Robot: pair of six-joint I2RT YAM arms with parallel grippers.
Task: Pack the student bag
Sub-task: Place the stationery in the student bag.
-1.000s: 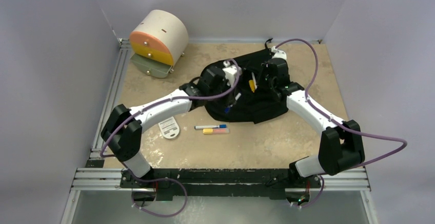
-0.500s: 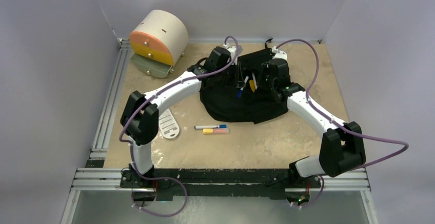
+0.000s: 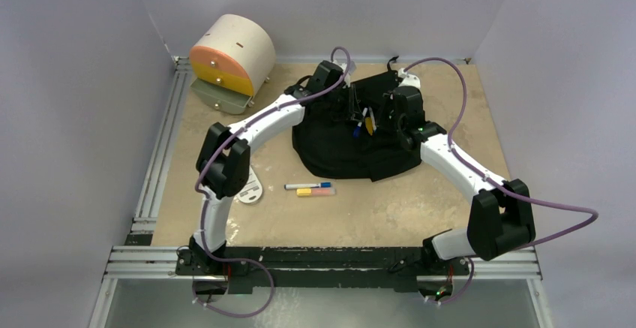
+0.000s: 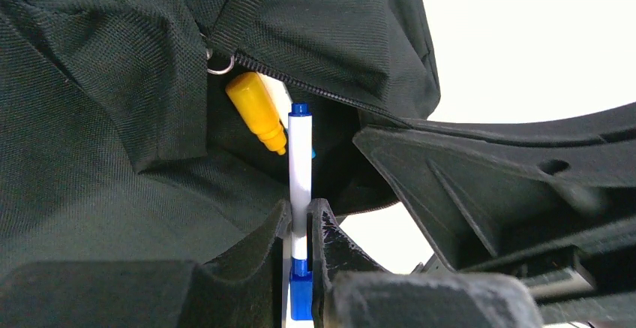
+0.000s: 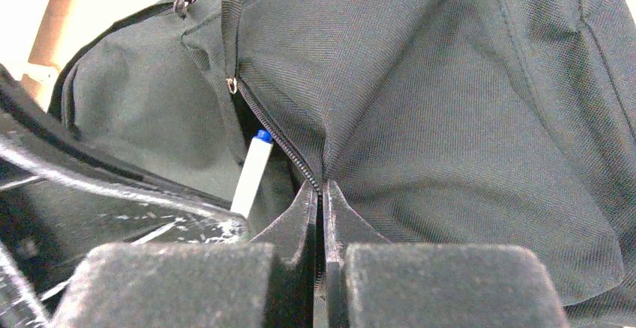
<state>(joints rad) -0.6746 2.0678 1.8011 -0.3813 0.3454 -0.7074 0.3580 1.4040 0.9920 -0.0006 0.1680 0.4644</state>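
Table [image 3: 420, 208] centre-rear carries the bag [image 3: 337, 151]; if the right gripper [image 5: 321, 200], clamped on its zipper edge [image 5: 289, 151], slips, the opening [image 5: 244, 114] may close against the marker [image 4: 300, 170] gripped by the left gripper [image 4: 300, 227].

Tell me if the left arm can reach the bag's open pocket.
Probably yes: the right claw pinches the student bag open, and the left claw aims its blue-capped marker into the gap.

Pens [image 3: 309, 187] lie before the student bag [image 3: 337, 148], drawer box [image 3: 229, 61] behind-left.
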